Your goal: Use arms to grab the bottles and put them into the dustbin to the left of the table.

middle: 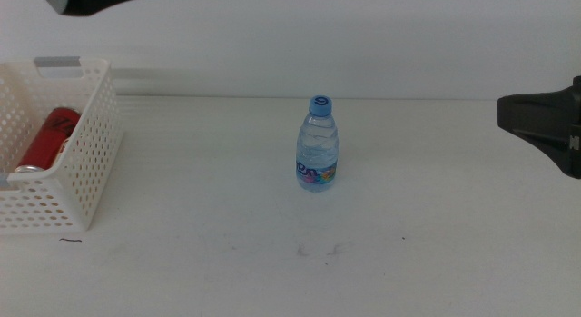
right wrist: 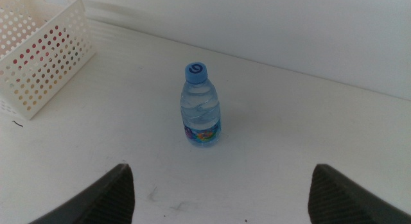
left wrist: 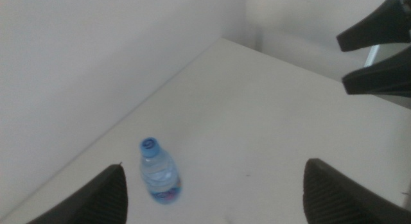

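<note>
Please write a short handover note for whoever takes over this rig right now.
Left gripper: open, empty, raised above the table and looking down on the water bottle.
Right gripper: open, empty, at the table's right side, facing the same bottle.
Water bottle: upright mid-table, blue cap on, touched by neither gripper.
Dustbin: at the table's left edge, with the red can lying inside.
Done: can binned. No yellow bottle is visible in any view.
Left: grab the water bottle and drop it in the dustbin.
</note>
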Action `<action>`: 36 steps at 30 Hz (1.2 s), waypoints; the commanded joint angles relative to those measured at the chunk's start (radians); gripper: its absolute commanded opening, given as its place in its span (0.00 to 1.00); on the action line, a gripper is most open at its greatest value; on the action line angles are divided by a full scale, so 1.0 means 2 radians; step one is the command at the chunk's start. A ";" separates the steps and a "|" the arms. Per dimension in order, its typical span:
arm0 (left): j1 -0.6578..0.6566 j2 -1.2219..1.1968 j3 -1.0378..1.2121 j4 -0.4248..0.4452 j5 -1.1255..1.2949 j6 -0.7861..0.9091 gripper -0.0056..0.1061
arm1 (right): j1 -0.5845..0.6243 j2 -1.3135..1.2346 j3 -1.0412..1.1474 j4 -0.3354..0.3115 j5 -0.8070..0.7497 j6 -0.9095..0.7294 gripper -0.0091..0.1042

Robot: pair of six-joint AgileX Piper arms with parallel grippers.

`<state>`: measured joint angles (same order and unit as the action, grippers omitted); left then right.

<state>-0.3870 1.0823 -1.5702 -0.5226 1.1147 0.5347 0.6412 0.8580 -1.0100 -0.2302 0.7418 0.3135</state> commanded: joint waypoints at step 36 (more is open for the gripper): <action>-0.080 0.385 0.433 0.319 -0.959 -0.360 0.89 | 0.002 -0.003 -0.004 -0.004 -0.002 0.002 0.78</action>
<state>-0.5499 1.8292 -0.6745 0.1234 -0.7829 -0.1721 0.6412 0.8580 -1.0100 -0.2302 0.7418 0.3172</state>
